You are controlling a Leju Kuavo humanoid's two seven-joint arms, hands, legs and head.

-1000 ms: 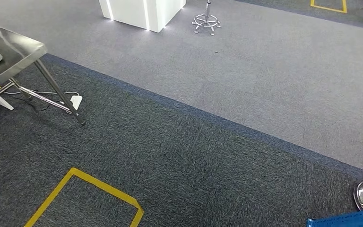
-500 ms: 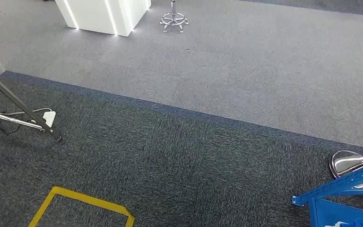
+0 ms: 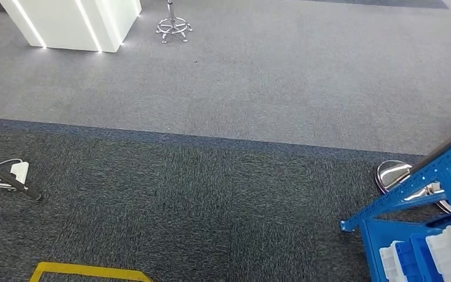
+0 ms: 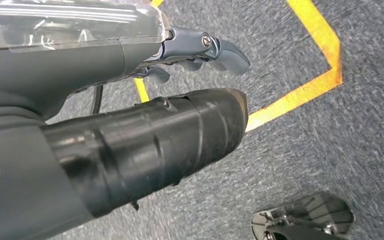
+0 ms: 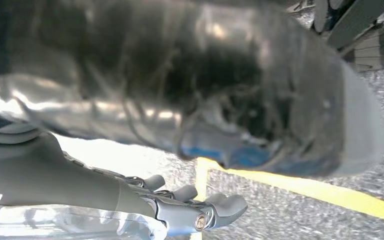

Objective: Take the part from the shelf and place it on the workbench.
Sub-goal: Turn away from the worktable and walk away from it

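Note:
The blue metal shelf enters the head view at the lower right corner. White and blue plastic boxes lie on its visible level; I cannot tell which one is the part. A slanted leg of the workbench shows at the left edge. My left hand hangs over the dark carpet with its fingers stretched out and nothing in it. My right hand hangs the same way, fingers apart and holding nothing.
A chrome stool base stands on the carpet just beyond the shelf's corner. A white power strip lies by the workbench leg. Yellow floor tape runs along the bottom edge. A white cabinet and another stool base stand far back.
The camera has turned to the right: the workbench has slid out to the left edge and the blue shelf with its boxes has come further into the picture.

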